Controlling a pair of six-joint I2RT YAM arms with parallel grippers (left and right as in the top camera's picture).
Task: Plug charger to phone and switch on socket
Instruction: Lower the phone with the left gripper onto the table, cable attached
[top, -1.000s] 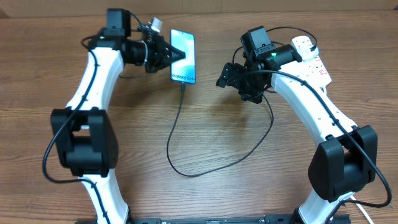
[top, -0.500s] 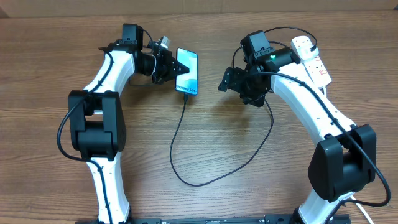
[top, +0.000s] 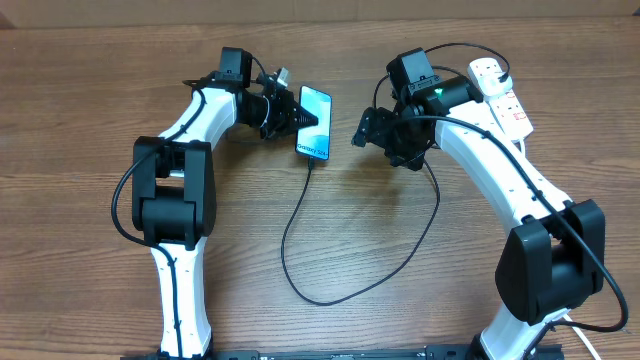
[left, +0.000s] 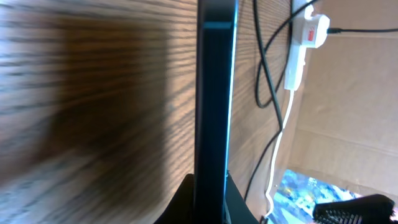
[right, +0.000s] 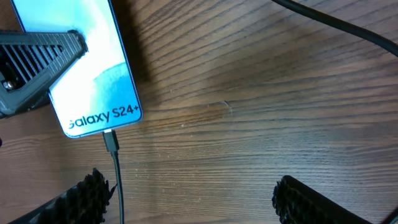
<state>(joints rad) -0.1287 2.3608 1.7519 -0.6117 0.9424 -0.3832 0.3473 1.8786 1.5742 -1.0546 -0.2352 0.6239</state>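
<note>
Black-edged, slim rectangular phone with a light blue-teal screen sits clamped in the left gripper. Its ribbed black fingers are closed over the phone's long side, one lying across the glass. From the left wrist the phone shows edge-on, running straight out ahead of the fingertips. Whether it rests on the brown wooden table or hangs just above it I cannot tell.

Dark "Galaxy S24+" lettering runs along the phone's end nearest the right gripper. The small black connector tip of the long, thin black charger is seated in that end. From there the cable loops away across the wood and back under the right arm.

The right gripper's fingers stand wide apart with only bare wood and the black cable between them. It is near the phone but apart from it, the lettered end just ahead of its left finger.

The white elongated socket, with small red marks and a thick white cord, lies behind the right gripper, well apart from the phone.
</note>
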